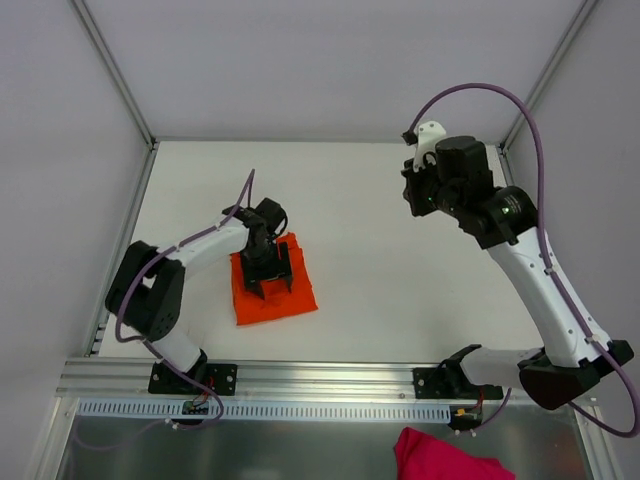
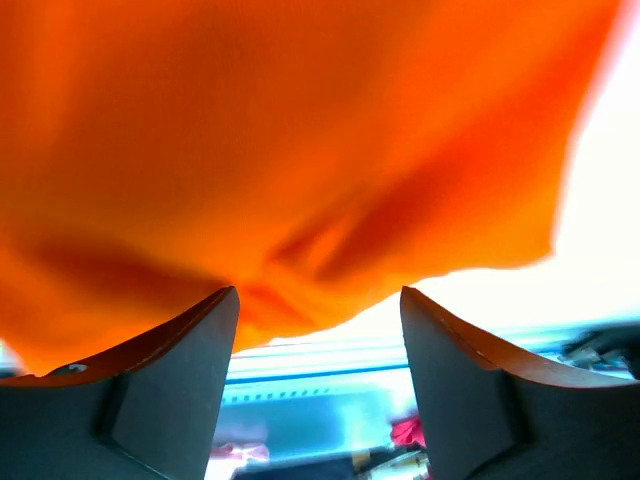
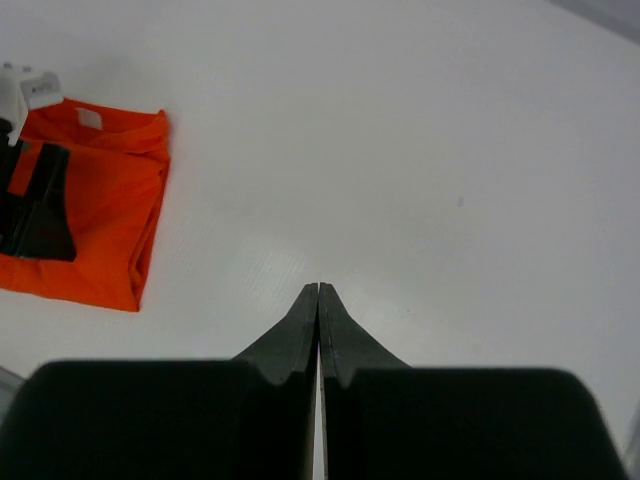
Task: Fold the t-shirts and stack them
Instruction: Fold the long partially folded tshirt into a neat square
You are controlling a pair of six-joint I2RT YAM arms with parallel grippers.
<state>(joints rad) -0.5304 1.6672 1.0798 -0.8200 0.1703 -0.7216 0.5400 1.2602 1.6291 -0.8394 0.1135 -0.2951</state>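
- Seeing the folded orange t-shirt (image 1: 282,303) lying on the table (image 1: 400,290), front left, near my left arm's base
- My left gripper (image 1: 268,284) rests on it, jaws parted, nothing pinched between them
- My right gripper (image 3: 319,292) hangs well apart above the table's far right, jaws pressed together, holding nothing

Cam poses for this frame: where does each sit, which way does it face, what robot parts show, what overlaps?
Top external: above and behind the bases, looking down on the table; both arms show.
Left wrist: on the left arm, facing along its open left claw, close against the orange t-shirt.
Right wrist: on the raised right arm, looking down across the table; shut right claw in front.
Shared: the orange t-shirt shows in all three; top and right wrist both see the left claw.
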